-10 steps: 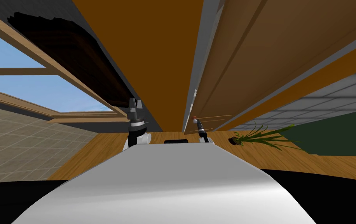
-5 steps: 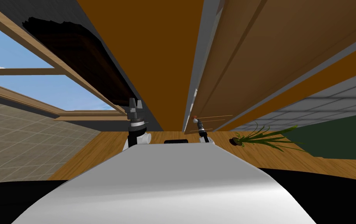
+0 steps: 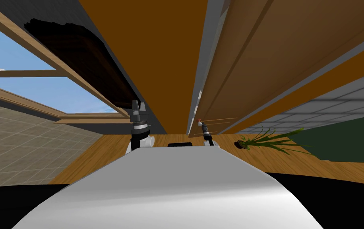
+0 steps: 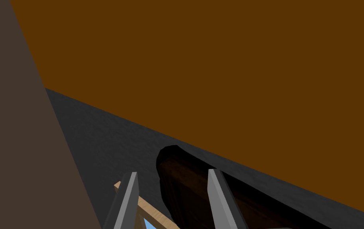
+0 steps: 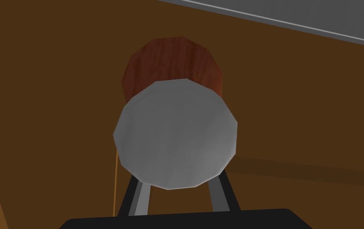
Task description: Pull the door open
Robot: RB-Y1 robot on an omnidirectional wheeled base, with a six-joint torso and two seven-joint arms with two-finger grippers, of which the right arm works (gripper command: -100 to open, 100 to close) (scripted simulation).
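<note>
Where right tool [image 5: 179,192] grips — knob [image 5: 175,135] clamped, door [image 5: 316,99] behind.

In the head view the left arm rises upright just left of centre, wrist straight. The left gripper [image 3: 136,105] points up, its fingers [image 4: 129,198] spread apart and gripping nothing. The right arm, just right of centre, leans slightly left. The right gripper [image 3: 200,122] has its fingers [image 5: 142,196] drawn in on the knob [image 5: 175,133].
</note>
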